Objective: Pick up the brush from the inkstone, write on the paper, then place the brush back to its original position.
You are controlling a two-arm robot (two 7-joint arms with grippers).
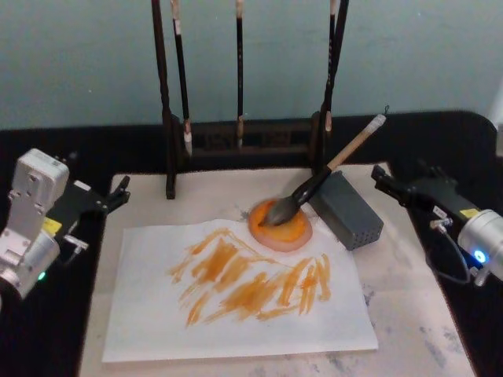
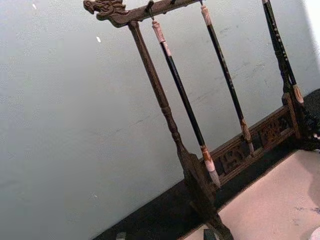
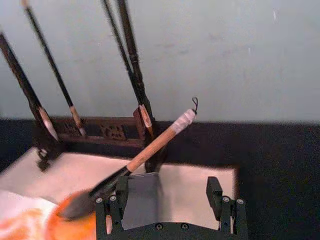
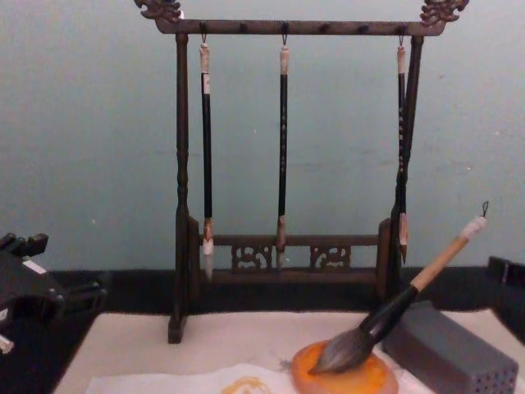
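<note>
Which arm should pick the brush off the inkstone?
Right. The brush slants its handle toward the right gripper, which sits open just beyond the grey block; the left gripper is across the paper, farther off.

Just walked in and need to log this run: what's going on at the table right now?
Nothing is being held at this moment. The brush rests with its bristles on the inkstone, its handle leaning on the grey block. The paper carries orange strokes. The left gripper sits at the far left and the right gripper, open, at the far right, both apart from the brush.
</note>
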